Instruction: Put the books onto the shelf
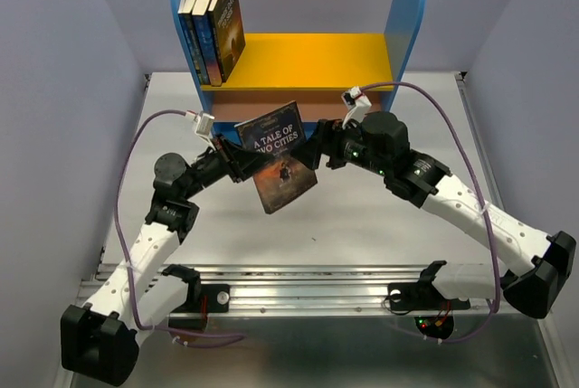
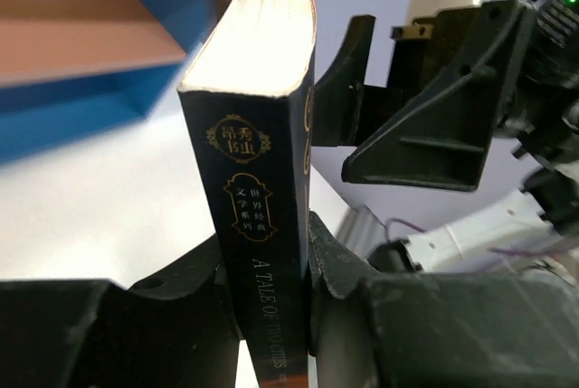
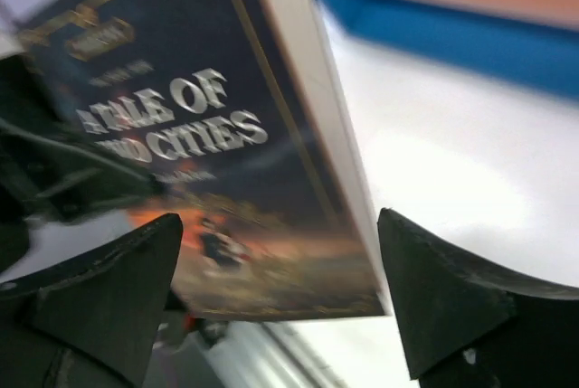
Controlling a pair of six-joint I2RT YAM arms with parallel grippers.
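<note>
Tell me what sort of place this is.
Probably a robot lab test cell, not a real library: plain walls box in a table, two arms are mounted on a metal rail, and the small shelf holds only three books.

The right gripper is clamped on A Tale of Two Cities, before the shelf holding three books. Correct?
No: the left gripper clamps A Tale of Two Cities, by its spine, as the left wrist view shows; the right gripper stands open. The rest is right.
</note>
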